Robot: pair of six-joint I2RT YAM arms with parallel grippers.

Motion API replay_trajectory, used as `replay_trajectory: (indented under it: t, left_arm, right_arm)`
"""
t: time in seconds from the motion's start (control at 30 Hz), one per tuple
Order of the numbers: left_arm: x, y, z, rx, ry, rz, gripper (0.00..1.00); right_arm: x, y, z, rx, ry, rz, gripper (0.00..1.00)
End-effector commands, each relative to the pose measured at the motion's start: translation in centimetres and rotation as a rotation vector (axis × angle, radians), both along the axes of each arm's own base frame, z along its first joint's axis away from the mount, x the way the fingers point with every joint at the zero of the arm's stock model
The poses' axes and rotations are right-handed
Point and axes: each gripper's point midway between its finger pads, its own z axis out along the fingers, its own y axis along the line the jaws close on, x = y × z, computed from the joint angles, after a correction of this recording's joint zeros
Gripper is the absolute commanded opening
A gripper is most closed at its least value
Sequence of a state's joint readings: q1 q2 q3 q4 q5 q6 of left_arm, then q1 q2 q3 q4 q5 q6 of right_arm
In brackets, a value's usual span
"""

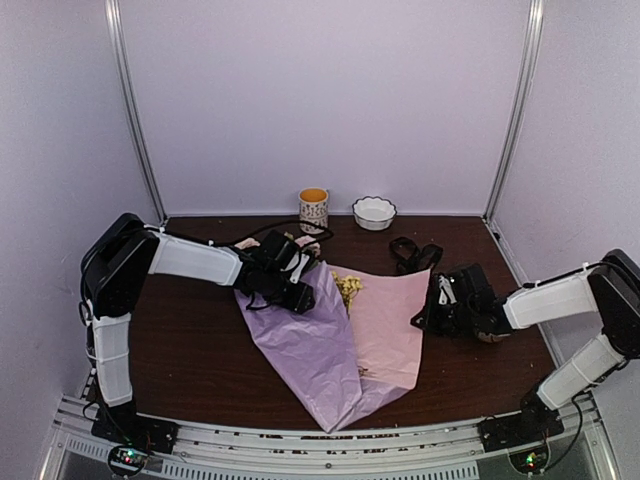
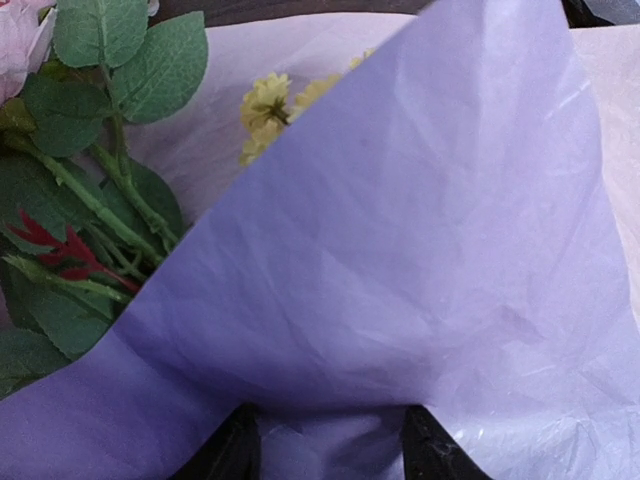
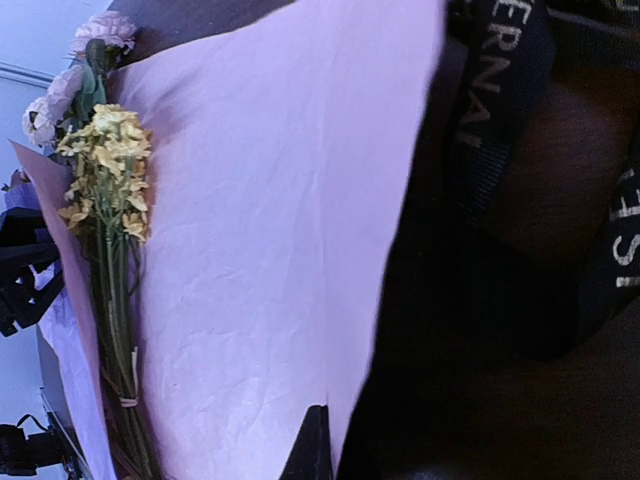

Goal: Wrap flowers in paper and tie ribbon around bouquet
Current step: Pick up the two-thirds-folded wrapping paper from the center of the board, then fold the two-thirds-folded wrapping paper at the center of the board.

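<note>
The paper lies on the bench between the two sets of fingers. Its lilac flap is raised and folded over from the left fingers' side, and its paler half lies flat toward the right fingers. The left fingers stand apart. The flap rises straight in front of them, its lower fold lying across the gap between the two tips; whether they press it cannot be told. Just beyond the flap and partly hidden by it lie the flowers: green leaves and stems, and yellow blossoms peeping over the flap's edge. The right fingers are pressed together, pinching the edge of the paper farthest from the left fingers. From them the flat sheet stretches away to the flowers, which lie lengthwise on its far side, pink and yellow heads at one end and thin stems at the other. The ribbon, black with pale letters, lies in loops on the bench just beside the right fingers, off the paper. A cup and a white bowl stand side by side at the back of the bench, well beyond both sets of fingers
</note>
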State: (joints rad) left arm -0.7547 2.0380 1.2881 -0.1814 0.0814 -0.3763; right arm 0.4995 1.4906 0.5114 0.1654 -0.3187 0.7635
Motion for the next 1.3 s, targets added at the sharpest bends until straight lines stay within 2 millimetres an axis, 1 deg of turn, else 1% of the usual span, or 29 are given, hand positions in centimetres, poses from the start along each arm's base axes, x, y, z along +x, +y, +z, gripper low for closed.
replay_trajectory:
  t: [0.0,0.03,0.17,0.23,0.27,0.3,0.33,0.4,0.47,0.57,0.63,0.67,0.73,0.83,0.97,1.07,1.17,1.23,1.27]
  left_arm:
    - [-0.2,0.1,-0.8,0.017,0.002,-0.003,0.52]
    - [-0.3,0.1,-0.9,0.019,0.005,-0.003,0.52]
    - [-0.3,0.1,-1.3,0.019,0.009,0.003,0.52]
    - [-0.3,0.1,-1.4,0.014,0.012,0.004,0.52]
    - [-0.3,0.1,-1.4,0.013,0.012,0.005,0.52]
    - [-0.3,0.0,-1.4,0.012,0.011,0.005,0.52]
    - [-0.3,0.1,-1.6,0.014,0.012,0.006,0.52]
    - [-0.3,0.0,-1.8,0.012,0.013,0.008,0.52]
    - [-0.3,0.0,-2.0,0.005,0.014,0.009,0.52]
    - [-0.5,-0.2,-2.2,-0.005,0.021,0.002,0.52]
    - [-0.5,-0.2,-2.1,-0.011,0.016,0.000,0.53]
    - [-0.5,-0.2,-1.9,-0.014,0.012,-0.001,0.53]
    - [-0.4,-0.1,-1.6,-0.036,0.009,-0.003,0.53]
    - [-0.2,0.2,-0.8,-0.089,0.007,-0.001,0.56]
    - [0.5,0.5,1.0,-0.123,-0.025,0.002,0.59]
    - [0.8,0.2,3.6,-0.148,-0.063,-0.025,0.63]
    - [0.8,0.1,7.1,-0.169,-0.116,-0.049,0.67]
    - [0.6,0.5,9.7,-0.175,-0.157,-0.058,0.69]
    - [0.4,1.0,10.5,-0.169,-0.168,-0.059,0.70]
  right_arm:
    - [0.2,1.5,4.2,0.017,-0.104,0.066,0.00]
    - [0.4,2.2,5.3,0.007,-0.130,0.085,0.00]
    - [-0.5,6.7,9.9,-0.015,-0.222,0.210,0.00]
    - [-1.0,9.2,12.5,-0.002,-0.274,0.265,0.00]
    - [-1.3,10.8,14.2,0.024,-0.308,0.294,0.00]
    - [-1.6,12.3,15.5,0.056,-0.333,0.322,0.00]
    - [-2.1,14.0,16.3,0.090,-0.347,0.352,0.00]
    - [-3.2,17.2,17.2,0.166,-0.349,0.417,0.00]
    - [-4.3,20.1,17.1,0.209,-0.325,0.475,0.00]
    - [-5.2,23.4,15.1,0.212,-0.269,0.537,0.00]
    - [-5.6,24.7,13.3,0.214,-0.225,0.556,0.00]
    - [-5.6,25.1,12.3,0.214,-0.199,0.553,0.00]
    - [-5.6,25.2,10.2,0.197,-0.158,0.540,0.00]
    - [-5.4,24.3,7.1,0.138,-0.109,0.503,0.00]
    - [-6.0,23.5,2.4,0.081,-0.019,0.485,0.00]
    - [-6.3,23.1,0.0,0.054,0.032,0.480,0.00]
    - [-6.4,22.8,-1.8,0.015,0.061,0.472,0.00]
    - [-6.3,22.5,-3.0,-0.017,0.086,0.471,0.00]
    - [-6.4,22.3,-3.4,-0.025,0.096,0.471,0.00]
